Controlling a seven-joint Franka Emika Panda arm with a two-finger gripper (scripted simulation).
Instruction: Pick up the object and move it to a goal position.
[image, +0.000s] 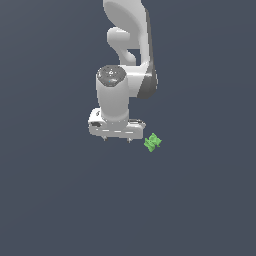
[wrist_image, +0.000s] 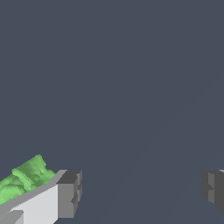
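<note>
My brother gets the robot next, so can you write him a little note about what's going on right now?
Gripper: open and holding nothing, jaws spread wide apart.
Green object: lies on the dark surface, just off the gripper's side toward the exterior view's right. In the wrist view it sits outside one finger, not between the two.
Done: the arm is close to the object, nothing more.
Left: line the open jaws over the object, go down, close on it, lift it, and carry it to the goal. No goal marker shows in either view.
</note>
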